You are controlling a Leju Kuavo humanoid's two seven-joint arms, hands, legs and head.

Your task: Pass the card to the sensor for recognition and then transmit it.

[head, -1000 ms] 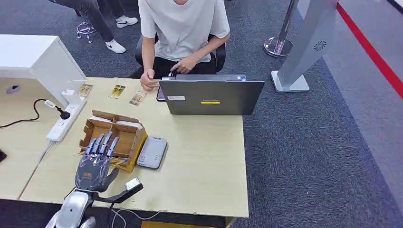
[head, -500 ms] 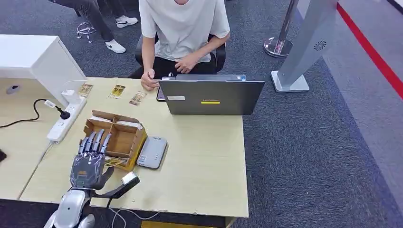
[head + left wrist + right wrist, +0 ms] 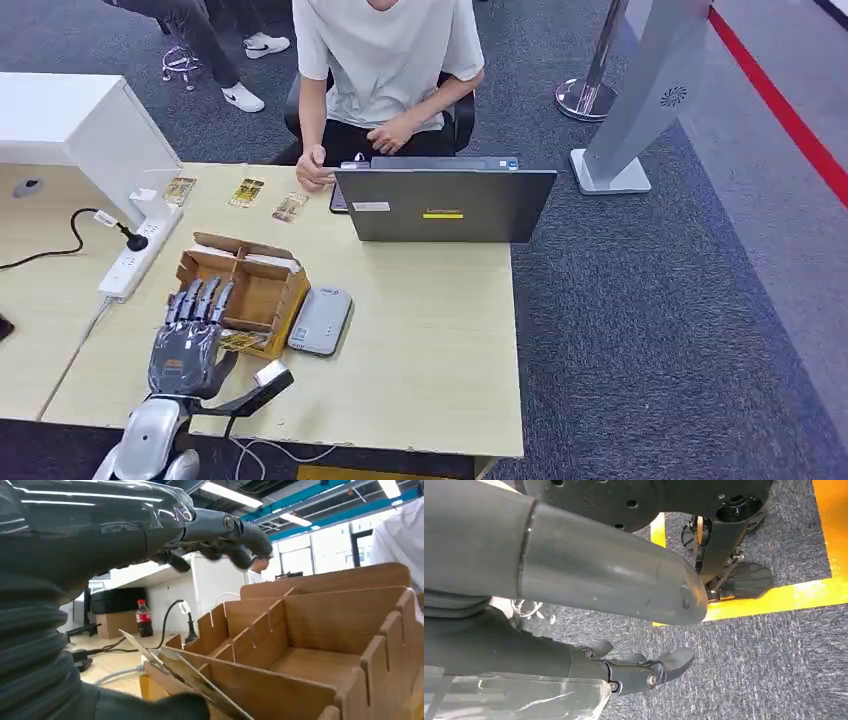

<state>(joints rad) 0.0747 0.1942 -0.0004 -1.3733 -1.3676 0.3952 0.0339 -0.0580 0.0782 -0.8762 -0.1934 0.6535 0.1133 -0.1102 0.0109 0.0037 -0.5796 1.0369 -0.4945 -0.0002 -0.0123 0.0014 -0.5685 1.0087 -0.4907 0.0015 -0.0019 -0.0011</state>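
Fingers (image 3: 203,298) of the left hand (image 3: 187,345) stretch forward over the near left corner of the cardboard box (image 3: 243,291), while the thumb is still apart from them, a card (image 3: 187,676) standing between at the box's near wall; in the head view that card (image 3: 240,341) peeks out gold-coloured just beside the box's near edge. Taking the box as landmark: to its left a white power strip (image 3: 131,258) lies on the counter (image 3: 420,360) with a black plug and cable in it; behind the box three more cards (image 3: 246,192) lie in a row near the far edge; touching its right side sits the grey sensor (image 3: 321,320); further right and behind stands an open laptop (image 3: 443,204), with a person (image 3: 385,60) in a white shirt seated beyond it. Well away from the box, the right hand (image 3: 634,672) hangs over grey carpet, its fingers (image 3: 674,661) loosely curled and apart, holding nothing
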